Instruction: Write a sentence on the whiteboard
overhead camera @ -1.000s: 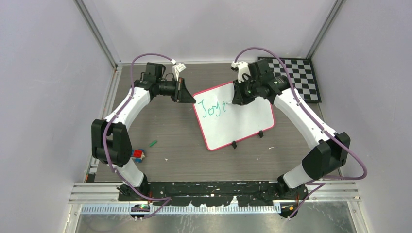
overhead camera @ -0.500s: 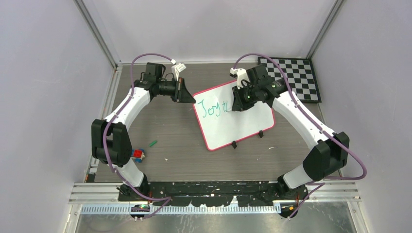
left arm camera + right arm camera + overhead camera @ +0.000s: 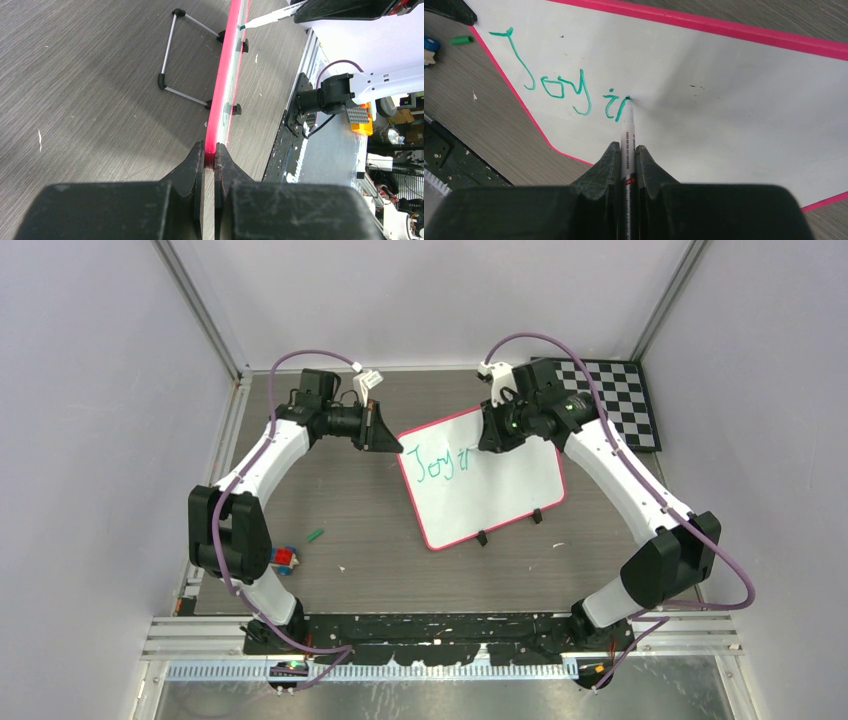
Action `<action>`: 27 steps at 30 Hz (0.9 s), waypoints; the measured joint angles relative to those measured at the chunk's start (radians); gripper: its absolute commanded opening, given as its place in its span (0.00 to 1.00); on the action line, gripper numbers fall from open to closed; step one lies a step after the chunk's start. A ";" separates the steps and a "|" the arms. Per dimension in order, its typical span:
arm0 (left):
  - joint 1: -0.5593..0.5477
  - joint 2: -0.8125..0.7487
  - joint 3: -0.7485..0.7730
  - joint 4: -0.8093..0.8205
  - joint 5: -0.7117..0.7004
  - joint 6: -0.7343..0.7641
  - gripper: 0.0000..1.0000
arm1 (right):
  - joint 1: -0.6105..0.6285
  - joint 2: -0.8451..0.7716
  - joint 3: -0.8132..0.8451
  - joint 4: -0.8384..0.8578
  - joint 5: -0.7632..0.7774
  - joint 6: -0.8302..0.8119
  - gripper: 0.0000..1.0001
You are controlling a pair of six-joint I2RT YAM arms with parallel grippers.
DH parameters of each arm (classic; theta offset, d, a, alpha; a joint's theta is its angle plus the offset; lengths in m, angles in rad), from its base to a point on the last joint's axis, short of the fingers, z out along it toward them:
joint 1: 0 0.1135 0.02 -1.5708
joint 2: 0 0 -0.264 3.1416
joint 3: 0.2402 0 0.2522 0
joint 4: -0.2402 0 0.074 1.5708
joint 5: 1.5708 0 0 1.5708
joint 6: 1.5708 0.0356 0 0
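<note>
Centre-right of the top view, the whiteboard sits skewed on the table, pink rim all round, two black clips on its lower edge. I've got an arm on each of its upper corners.

Over on the left wrist view, the left gripper is pinched tight on the pink rim. Its fingers meet at the bottom middle of the frame, and the whiteboard runs edge-on straight up from them. Just left of the rim there's a wire stand, black feet on the wood.

Right wrist view now: the right gripper is clamped on a marker, barrel pointing up the frame from between the fingers. The tip is touching the white surface, right at the top of a fresh green stroke. The sentence reads "Joy i" plus that one unfinished letter, all in the whiteboard's upper left. The rest of the white is bare apart from a few dark specks.

Elsewhere in the top view, a checkerboard lies at upper right behind the right arm. A green cap lies on the table at left of centre, well apart from the whiteboard. Red and blue bricks sit below it beside the left arm.
</note>
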 measured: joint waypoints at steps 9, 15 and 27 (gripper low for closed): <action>0.000 0.000 0.000 0.000 -0.003 0.000 0.00 | -0.023 0.002 0.006 -0.002 -0.001 -0.001 0.00; 0.000 0.000 0.000 -0.001 -0.004 0.000 0.00 | -0.030 -0.004 -0.004 -0.001 -0.005 -0.003 0.00; 0.000 0.000 0.000 -0.001 -0.005 0.000 0.00 | -0.035 -0.036 -0.098 -0.001 -0.024 -0.002 0.00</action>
